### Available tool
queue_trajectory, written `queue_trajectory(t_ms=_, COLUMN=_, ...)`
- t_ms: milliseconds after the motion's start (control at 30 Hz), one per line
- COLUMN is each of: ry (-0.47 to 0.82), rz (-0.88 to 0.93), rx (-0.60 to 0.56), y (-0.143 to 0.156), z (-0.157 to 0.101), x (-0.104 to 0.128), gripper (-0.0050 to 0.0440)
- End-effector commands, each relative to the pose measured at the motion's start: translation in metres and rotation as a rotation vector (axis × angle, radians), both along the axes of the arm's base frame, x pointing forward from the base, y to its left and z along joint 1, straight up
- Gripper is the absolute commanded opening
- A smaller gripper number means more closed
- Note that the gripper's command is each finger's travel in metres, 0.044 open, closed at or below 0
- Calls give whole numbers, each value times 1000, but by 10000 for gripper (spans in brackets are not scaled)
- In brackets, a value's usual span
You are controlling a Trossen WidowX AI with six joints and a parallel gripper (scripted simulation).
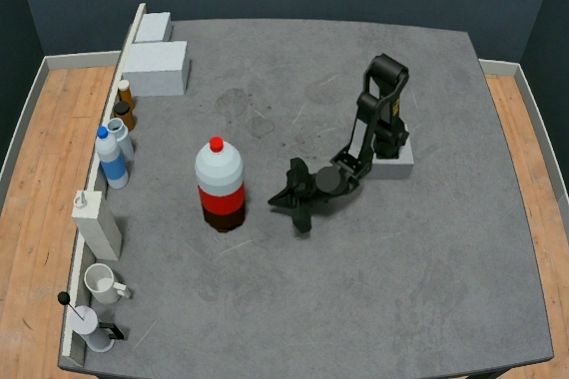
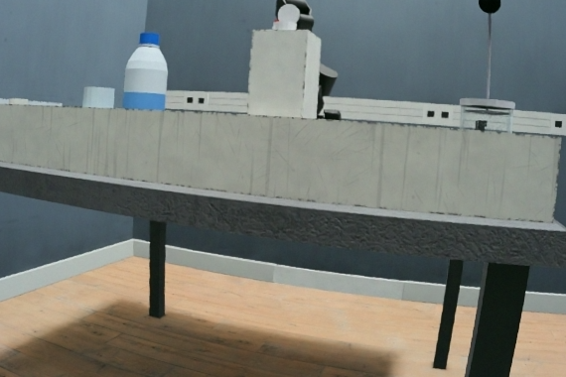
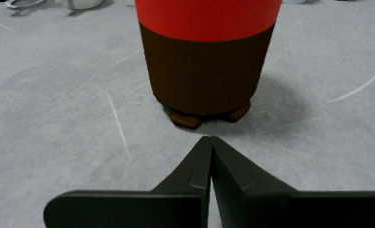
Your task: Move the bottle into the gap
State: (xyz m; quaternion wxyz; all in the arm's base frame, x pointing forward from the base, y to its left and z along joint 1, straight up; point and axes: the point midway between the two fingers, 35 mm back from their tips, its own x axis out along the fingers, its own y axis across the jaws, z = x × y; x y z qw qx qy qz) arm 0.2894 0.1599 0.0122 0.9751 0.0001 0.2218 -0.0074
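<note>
The large bottle [image 1: 223, 198] [image 3: 207, 67], with a red cap, red label and dark base, stands upright on the table in front of the row. My gripper [image 1: 270, 201] [image 3: 209, 144] is shut and empty, low over the table, its tips pointing at the bottle's lower part with a small space between. In the row stand a blue-capped bottle [image 1: 114, 169] [image 2: 145, 78], a pale open-necked bottle [image 1: 125, 144] [image 2: 98, 97], a white carton [image 1: 104, 230] [image 2: 278, 73], a mug [image 1: 102, 288] and a press pot [image 1: 99, 335]. A space shows between the blue-capped bottle and the carton.
A pale low wall [image 1: 75, 353] [image 2: 348, 163] runs behind the row along the table edge. Farther along stand a brown jar [image 1: 125, 118], a small brown bottle [image 1: 127, 98], a large white box [image 1: 157, 69] and a smaller box [image 1: 154, 26].
</note>
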Motion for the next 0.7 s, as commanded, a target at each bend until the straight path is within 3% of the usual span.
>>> queue_trajectory(t_ms=0, ry=-10, rz=1, rx=5, y=2, z=-2, x=7, gripper=-50)
queue_trajectory(t_ms=667, ry=-17, rz=2, rx=8, y=0, z=-24, x=24, gripper=-50)
